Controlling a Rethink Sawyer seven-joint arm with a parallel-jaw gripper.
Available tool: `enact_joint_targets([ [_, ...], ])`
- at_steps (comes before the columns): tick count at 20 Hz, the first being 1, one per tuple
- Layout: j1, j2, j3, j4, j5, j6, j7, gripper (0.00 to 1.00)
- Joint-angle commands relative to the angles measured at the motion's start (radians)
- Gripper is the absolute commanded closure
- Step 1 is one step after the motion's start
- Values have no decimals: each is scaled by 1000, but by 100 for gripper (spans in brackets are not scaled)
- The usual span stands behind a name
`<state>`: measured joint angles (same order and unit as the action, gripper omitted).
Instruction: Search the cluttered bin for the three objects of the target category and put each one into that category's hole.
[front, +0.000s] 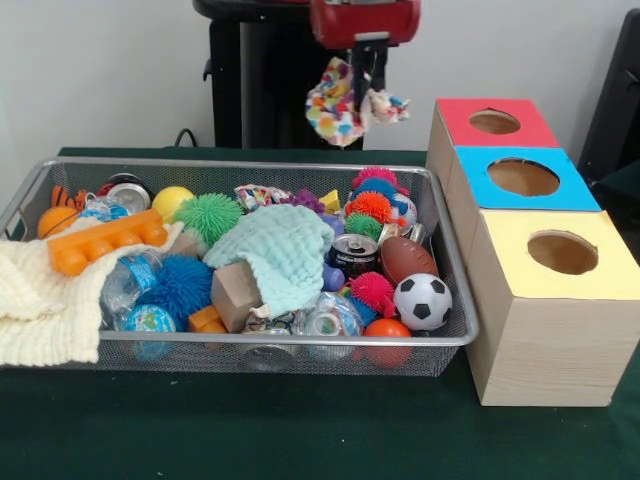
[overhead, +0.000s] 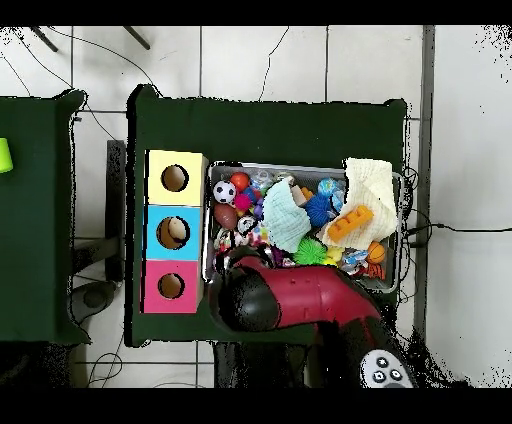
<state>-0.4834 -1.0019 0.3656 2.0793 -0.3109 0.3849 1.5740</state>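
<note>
My gripper (front: 366, 78) hangs high above the far right part of the bin (front: 240, 164), shut on a white rag with bright multicoloured patches (front: 334, 108) that dangles from the fingers, clear of the clutter. A second patterned rag (front: 258, 195) lies at the back of the bin among the toys. The yellow-topped box's round hole (front: 562, 252) is at the near right, beside the bin. In the overhead view the red arm (overhead: 300, 295) covers most of the gripper and part of the rag; the bin (overhead: 300, 166) and the yellow box's hole (overhead: 174, 178) show.
Blue-topped (front: 523, 177) and red-topped (front: 494, 122) boxes stand behind the yellow one. The bin holds a mint-green cloth (front: 283, 250), a cream cloth (front: 40, 300), an orange brick (front: 105, 240), a soccer ball (front: 422, 300), a football (front: 407, 259), a can and spiky balls.
</note>
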Motion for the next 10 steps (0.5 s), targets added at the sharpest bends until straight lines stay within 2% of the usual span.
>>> enact_joint_targets([
  [1, 110, 74, -101, -149, 82, 103, 269, 100],
  [10, 245, 162, -193, -275, 152, 135, 274, 100],
])
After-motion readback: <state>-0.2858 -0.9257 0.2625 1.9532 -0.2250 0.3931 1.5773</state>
